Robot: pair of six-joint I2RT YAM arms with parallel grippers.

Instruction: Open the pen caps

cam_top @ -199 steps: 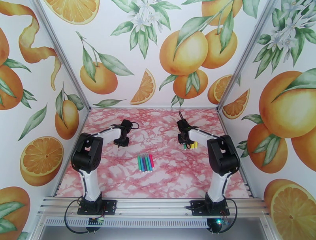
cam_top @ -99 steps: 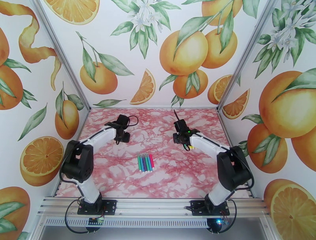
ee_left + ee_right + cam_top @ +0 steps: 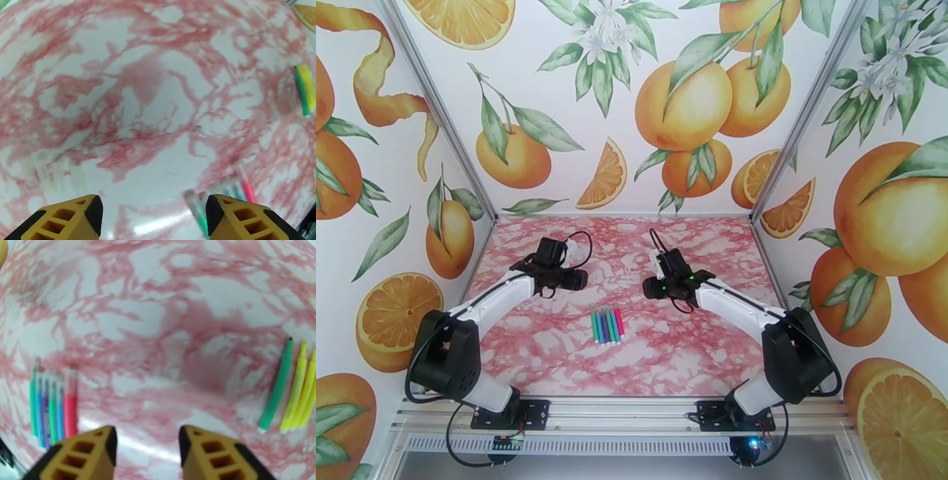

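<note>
A row of several capped pens [image 3: 607, 325] (green, blue, purple, pink) lies mid-table, between the two arms. In the right wrist view this pen row [image 3: 53, 407] is at the left, with pale pen caps [image 3: 72, 376] on the far ends. An uncapped green pen [image 3: 276, 390] and yellow pens [image 3: 297, 388] lie at the right. My left gripper [image 3: 573, 278] hovers up-left of the row, and its wrist view shows it [image 3: 154, 217] open and empty. My right gripper [image 3: 654, 288] hovers up-right of the row, also open [image 3: 146, 453] and empty.
Several faint pale pieces [image 3: 51, 173] that look like loose clear caps lie on the marble table [image 3: 553, 355] left of my left fingers. The green and yellow pens [image 3: 305, 90] show far right in the left wrist view. Printed walls close in the back and both sides.
Both arms have swung inward toward the pen row. The left gripper has opened wide. The right gripper has moved left off the green and yellow pens and opened a little more.
</note>
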